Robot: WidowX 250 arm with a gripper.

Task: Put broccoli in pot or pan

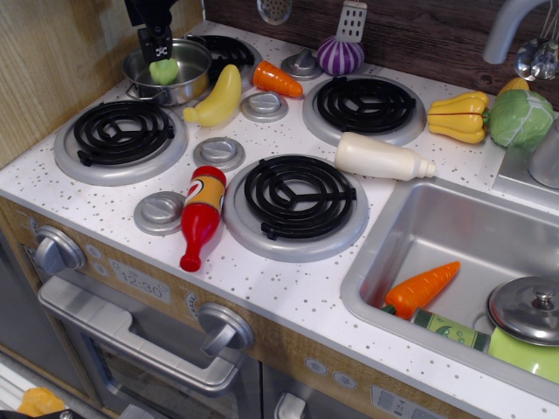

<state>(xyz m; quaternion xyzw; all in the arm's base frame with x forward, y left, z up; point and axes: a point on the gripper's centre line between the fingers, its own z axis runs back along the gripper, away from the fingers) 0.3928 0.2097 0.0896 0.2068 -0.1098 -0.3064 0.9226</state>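
The pale green broccoli [163, 72] lies inside the small shiny steel pot [182, 89], which stands at the back left of the toy stove. My black gripper [157, 52] hangs straight over the pot, its fingertips just above the broccoli. The jaws look parted and hold nothing. The arm above them runs out of the top of the frame.
A yellow banana [217, 98] leans against the pot's right side, with a small carrot [277, 79] beyond it. A ketchup bottle [202, 216], a white bottle [382, 158], a purple onion [339, 55], a yellow pepper [458, 116] and a green cabbage [521, 118] lie on the counter. The sink [410, 227] holds a carrot and a lid [527, 309].
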